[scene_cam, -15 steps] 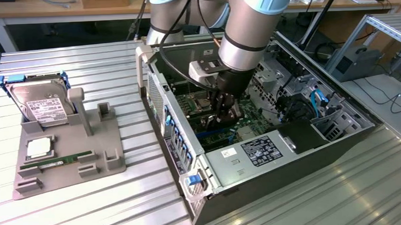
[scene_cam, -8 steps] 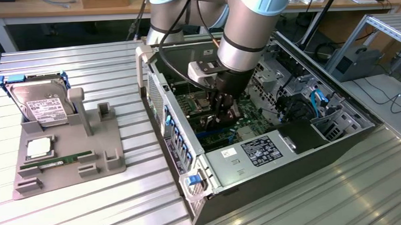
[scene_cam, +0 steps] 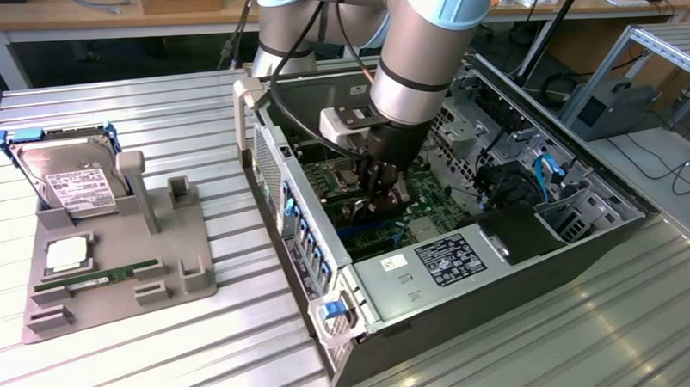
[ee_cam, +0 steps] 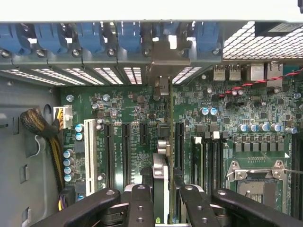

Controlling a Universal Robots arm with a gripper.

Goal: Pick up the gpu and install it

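My gripper is down inside the open computer case, over the green motherboard. It is shut on the gpu, a thin dark card held on edge. In the wrist view the gpu runs edge-on between my two black fingers, and my gripper grips it near its end. The card's silver bracket lies against the case's rear slot openings. The card stands over the long black expansion slots; I cannot tell whether it is seated in one.
A grey holder stands at the exterior view's left, carrying a silver hard drive, a green memory stick and a small square chip. Inside the case are a power supply, a drive cage and cables.
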